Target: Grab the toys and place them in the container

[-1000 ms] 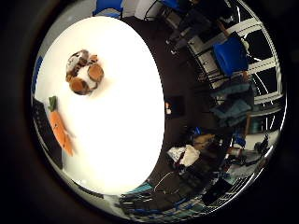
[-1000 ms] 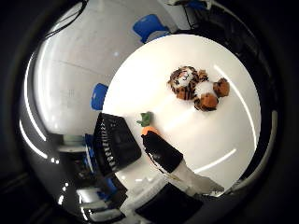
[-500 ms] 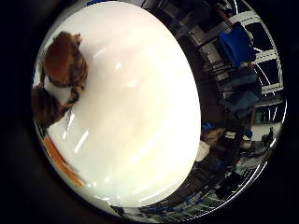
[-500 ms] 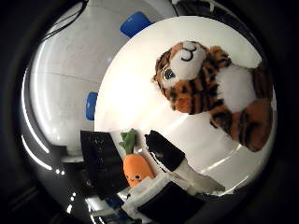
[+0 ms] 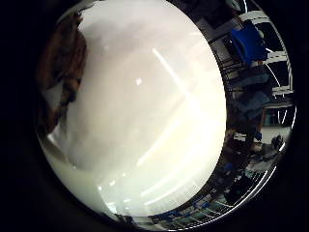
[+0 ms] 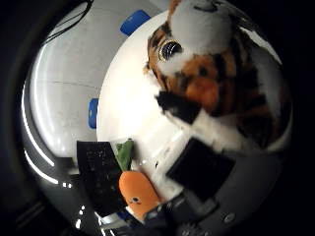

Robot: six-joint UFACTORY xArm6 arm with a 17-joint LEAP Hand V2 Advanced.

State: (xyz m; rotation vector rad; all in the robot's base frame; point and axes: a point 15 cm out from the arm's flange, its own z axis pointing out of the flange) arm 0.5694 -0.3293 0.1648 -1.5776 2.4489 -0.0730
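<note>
White table (image 5: 159,121), plush tiger (image 6: 221,83) close under the hand (image 6: 206,167), finger state perhaps unclear.

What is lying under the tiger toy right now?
The tiger toy lies on the white round table. The hand reaches in front of its lower part, so the table surface just below that part is covered and cannot be seen.
</note>
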